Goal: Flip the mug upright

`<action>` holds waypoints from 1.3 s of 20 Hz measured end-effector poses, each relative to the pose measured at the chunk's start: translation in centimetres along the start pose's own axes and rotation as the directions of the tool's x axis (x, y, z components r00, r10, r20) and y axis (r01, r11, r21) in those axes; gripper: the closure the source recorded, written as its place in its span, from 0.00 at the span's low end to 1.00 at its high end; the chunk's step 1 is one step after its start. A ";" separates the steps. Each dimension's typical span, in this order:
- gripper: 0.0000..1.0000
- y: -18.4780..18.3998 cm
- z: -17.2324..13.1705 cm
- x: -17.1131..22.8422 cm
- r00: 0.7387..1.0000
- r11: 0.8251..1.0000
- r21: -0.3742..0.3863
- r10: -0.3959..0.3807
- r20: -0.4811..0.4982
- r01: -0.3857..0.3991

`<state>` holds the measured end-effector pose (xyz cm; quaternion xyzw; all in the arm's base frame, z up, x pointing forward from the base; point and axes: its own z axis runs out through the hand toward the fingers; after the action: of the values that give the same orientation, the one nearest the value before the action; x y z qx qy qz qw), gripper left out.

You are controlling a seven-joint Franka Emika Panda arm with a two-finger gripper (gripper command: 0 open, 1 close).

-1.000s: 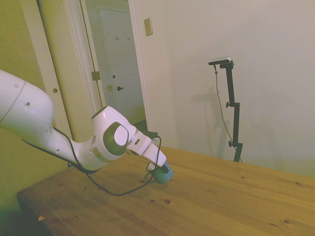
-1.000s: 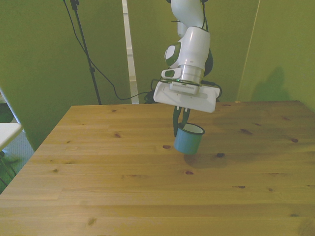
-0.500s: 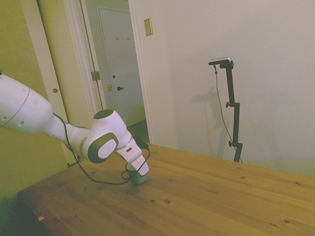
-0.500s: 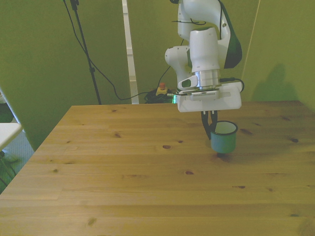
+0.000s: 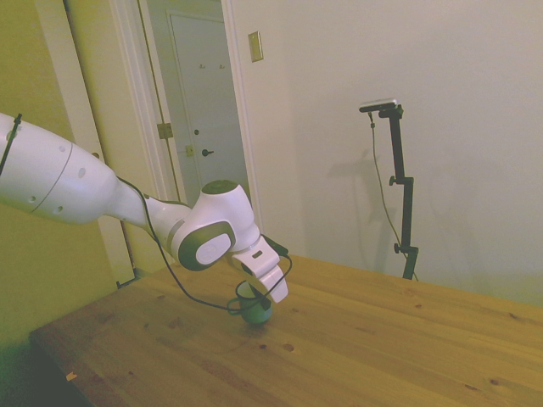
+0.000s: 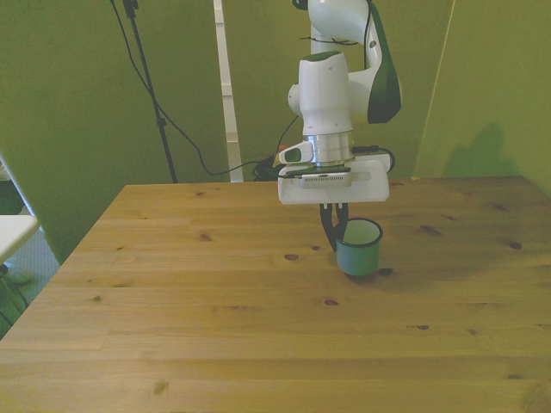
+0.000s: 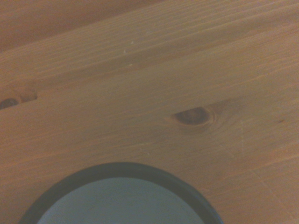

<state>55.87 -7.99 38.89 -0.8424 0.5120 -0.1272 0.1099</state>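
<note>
Gripper point(image 6: 337, 238): fingers pinching rim of teal mug point(image 6: 359, 250) | mug directly beneath, axis vertical, mouth up | base at wooden table point(image 6: 215, 310)

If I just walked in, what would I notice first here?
Probably the big white robot arm leaning down over the wooden table. Next is the little teal mug, mouth up, near the middle of the table toward the front view's right. The end effector is clamped on the mug's rim on the front view's left side.
</note>
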 end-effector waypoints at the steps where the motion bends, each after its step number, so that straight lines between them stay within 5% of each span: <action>1: 0.00 0.0 0.1 0.0 1.000 1.000 -0.004 -0.002 0.001 0.002; 17: 0.00 -0.4 -0.1 -0.1 1.000 1.000 -0.013 -0.018 0.013 0.018; 26: 0.00 0.0 -6.9 -4.0 0.994 0.992 0.065 -0.104 -0.031 0.106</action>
<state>51.85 -4.85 45.01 -0.8622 0.4638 -0.1613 0.1240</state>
